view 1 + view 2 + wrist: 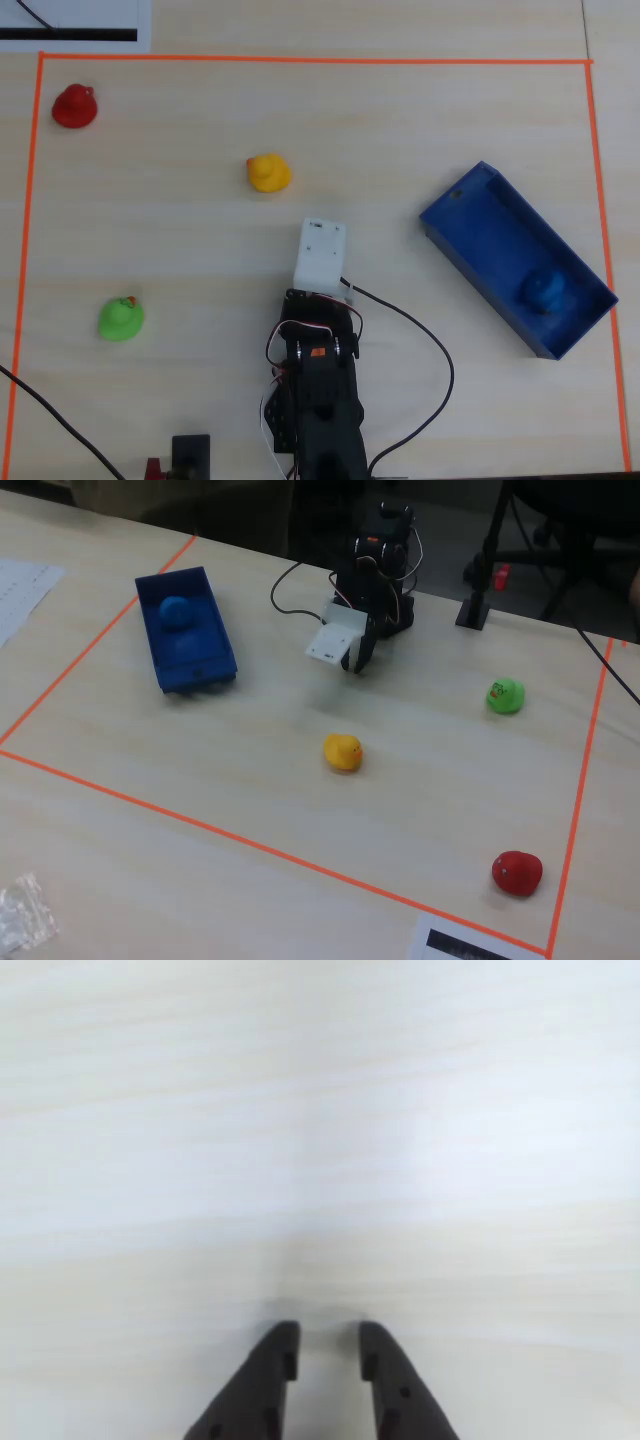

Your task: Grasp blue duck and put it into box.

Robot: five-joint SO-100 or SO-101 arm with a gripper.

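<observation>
Blue duck [545, 289] already lies inside box [470, 205], toward its lower-right end in overhead view. Claw [327, 1352] empty, tips slightly parted over bare table [320, 1110]. Remaining step, as judged: retreat cleanly, clear of yellow duck [268, 173].

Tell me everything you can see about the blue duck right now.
The small rounded blue toy duck looks like smooth plastic or rubber, and it lies inside the long blue low-walled box, near the end at the lower right in the overhead view and the far end in the fixed view. Blue on blue, it barely stands out; beak and facing cannot be made out. It rests on the box floor, and nothing else touches it. The black pincer is empty, over bare table.
</observation>
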